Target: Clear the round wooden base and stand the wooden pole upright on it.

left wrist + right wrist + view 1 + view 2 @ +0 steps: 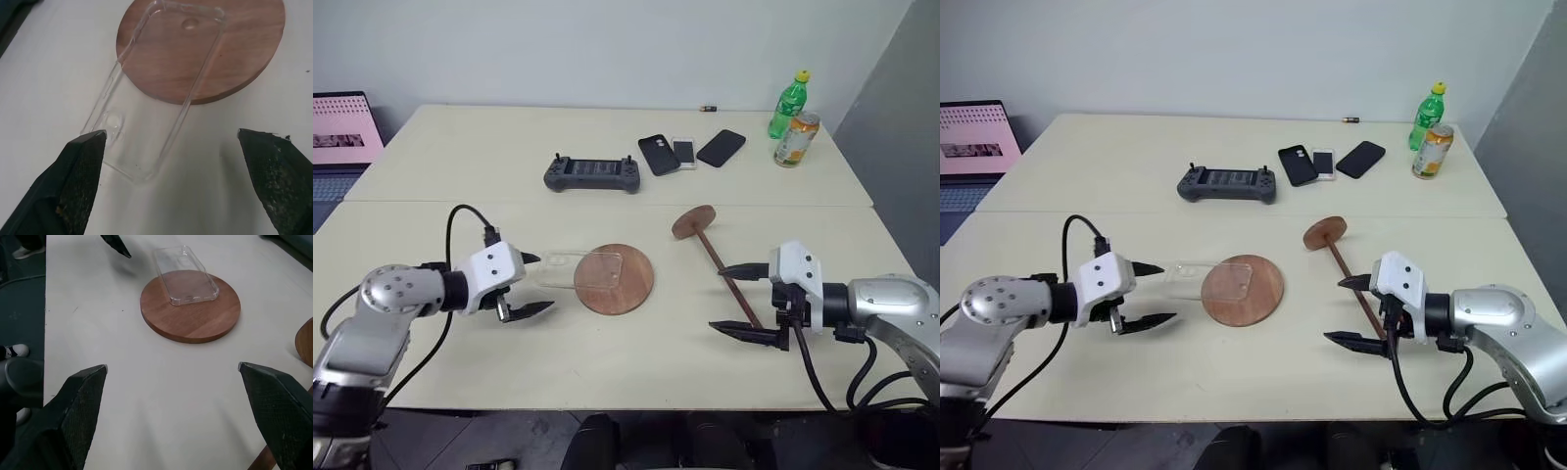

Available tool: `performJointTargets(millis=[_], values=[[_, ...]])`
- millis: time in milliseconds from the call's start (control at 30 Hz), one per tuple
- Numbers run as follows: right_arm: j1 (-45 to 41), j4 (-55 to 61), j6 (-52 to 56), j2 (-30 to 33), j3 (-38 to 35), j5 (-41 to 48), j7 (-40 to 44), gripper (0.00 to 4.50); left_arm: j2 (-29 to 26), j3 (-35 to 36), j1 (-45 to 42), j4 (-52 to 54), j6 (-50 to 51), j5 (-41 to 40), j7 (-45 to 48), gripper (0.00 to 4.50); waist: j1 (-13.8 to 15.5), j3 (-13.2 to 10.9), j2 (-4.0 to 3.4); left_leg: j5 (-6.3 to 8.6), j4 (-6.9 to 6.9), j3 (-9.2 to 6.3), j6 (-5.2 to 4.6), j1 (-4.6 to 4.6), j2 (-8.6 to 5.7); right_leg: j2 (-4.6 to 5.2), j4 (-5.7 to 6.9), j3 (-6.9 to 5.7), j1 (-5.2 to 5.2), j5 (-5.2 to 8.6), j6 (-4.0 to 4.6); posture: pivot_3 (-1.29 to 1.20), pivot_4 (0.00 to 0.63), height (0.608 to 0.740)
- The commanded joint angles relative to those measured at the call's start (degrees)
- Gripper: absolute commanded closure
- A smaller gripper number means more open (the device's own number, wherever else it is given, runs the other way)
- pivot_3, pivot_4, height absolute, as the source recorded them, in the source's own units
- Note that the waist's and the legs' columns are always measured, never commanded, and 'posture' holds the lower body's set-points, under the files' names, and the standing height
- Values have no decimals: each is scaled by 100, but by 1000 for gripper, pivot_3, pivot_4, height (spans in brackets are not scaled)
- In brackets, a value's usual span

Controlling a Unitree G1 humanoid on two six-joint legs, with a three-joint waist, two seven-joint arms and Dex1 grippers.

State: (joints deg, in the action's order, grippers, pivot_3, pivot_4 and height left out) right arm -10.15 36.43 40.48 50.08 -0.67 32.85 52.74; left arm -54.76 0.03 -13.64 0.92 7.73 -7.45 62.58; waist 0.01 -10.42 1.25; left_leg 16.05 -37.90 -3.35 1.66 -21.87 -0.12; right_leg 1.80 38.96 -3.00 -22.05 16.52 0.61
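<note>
The round wooden base (625, 287) lies flat mid-table, with a clear phone case (570, 265) resting partly on its left side and overhanging onto the table. The wooden pole (717, 260) lies flat to the right of the base, its disc end (693, 222) away from me. My left gripper (545, 282) hangs open just left of the case, and in the left wrist view the case (156, 93) sits between its fingers (78, 166). My right gripper (716, 299) is open, pointing left, with the pole's near end passing its fingers.
At the back of the table lie a grey game controller (592, 174), three phones (658, 155), a green bottle (789, 102) and a can (796, 139). A laptop (342, 132) stands at the far left. The table's front edge is well nearer to me than both grippers.
</note>
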Motion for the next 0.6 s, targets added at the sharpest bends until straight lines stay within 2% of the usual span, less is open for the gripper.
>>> performJointTargets(millis=[33, 100, 200, 467, 600], values=[[-23, 345, -31, -76, -44, 192, -55, 0, 115, -349, -439, -532, -496, 393, 19, 39, -5, 0, 0, 0, 0, 10, 0, 1, 0, -1, 1, 11, -4, -2, -3, 0, 150, 740], [-57, 403, -92, -166, -69, 321, -3, 0, 185, -483, -591, -739, -650, 493, 46, 39, -7, -1, 1, 0, -1, 12, -1, 0, 1, -4, 1, 14, -7, -3, -9, 0, 150, 740], [-196, 486, -117, -305, -105, 525, -12, 0, 274, -632, -741, -977, -768, 567, 141, 503, -13, -1, 2, 0, -2, 21, -1, 0, 3, -6, 2, 21, -9, -5, -7, 0, 150, 740], [-256, 498, -166, -267, -106, 539, 7, 0, 392, -875, -905, -1431, -1153, 790, 208, 2102, -9, -1, 3, 0, -3, 25, -1, 0, 4, -7, 2, 26, -12, -8, -10, 0, 150, 740], [-212, 492, -230, -242, -116, 502, 18, 0, 426, -908, -922, -1513, -1267, 823, 202, 3053, -10, -1, 3, 0, -3, 26, -1, 1, 4, -7, 2, 28, -12, -9, -9, 0, 150, 740]])
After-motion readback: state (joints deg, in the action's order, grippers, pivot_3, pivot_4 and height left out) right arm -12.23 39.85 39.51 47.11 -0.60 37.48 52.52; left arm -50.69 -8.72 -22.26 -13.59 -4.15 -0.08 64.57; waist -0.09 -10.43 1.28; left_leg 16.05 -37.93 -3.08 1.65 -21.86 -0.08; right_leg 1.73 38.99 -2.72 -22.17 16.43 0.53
